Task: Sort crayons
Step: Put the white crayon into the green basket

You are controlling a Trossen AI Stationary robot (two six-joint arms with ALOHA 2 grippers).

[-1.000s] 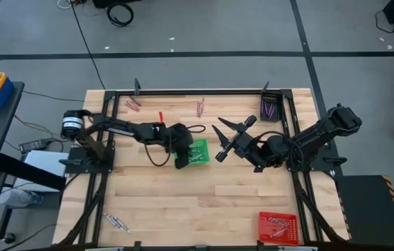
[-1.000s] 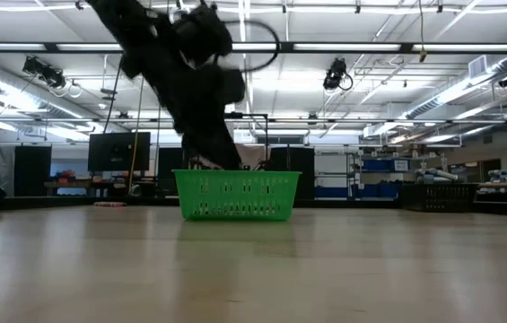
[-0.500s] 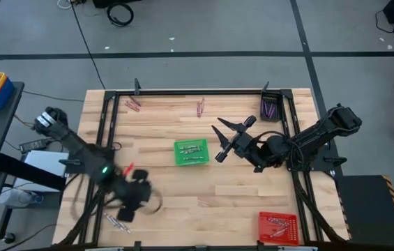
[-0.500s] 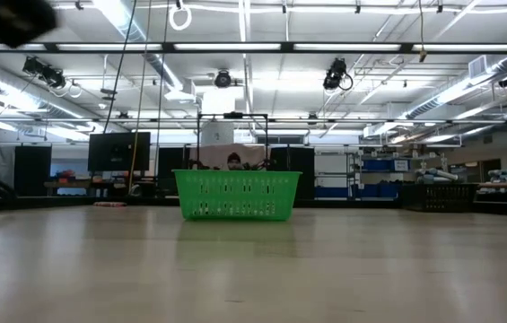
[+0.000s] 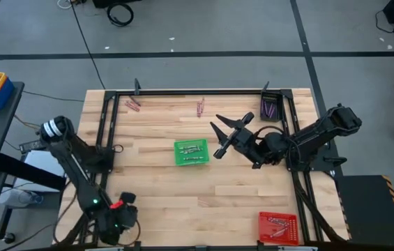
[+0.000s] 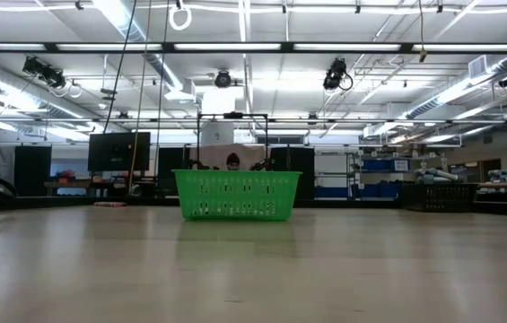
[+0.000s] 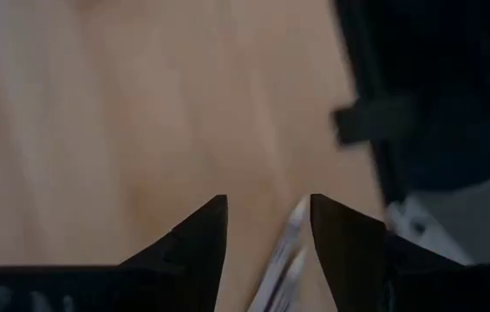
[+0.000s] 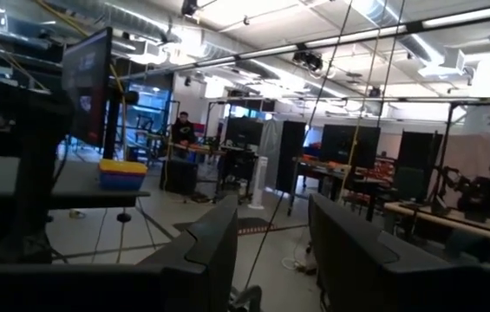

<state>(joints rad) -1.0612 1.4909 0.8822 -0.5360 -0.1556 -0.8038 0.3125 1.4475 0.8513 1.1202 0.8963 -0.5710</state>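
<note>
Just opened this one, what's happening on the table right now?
It's a crayon-sorting setup. The left gripper is down at the table's near left corner, fingers open over the pale crayons lying there, not yet gripping. The right gripper hangs open and empty beside the green tray, which already holds a few crayons, as do the red tray and dark tray. Two small pinkish groups remain loose along the far edge.
</note>
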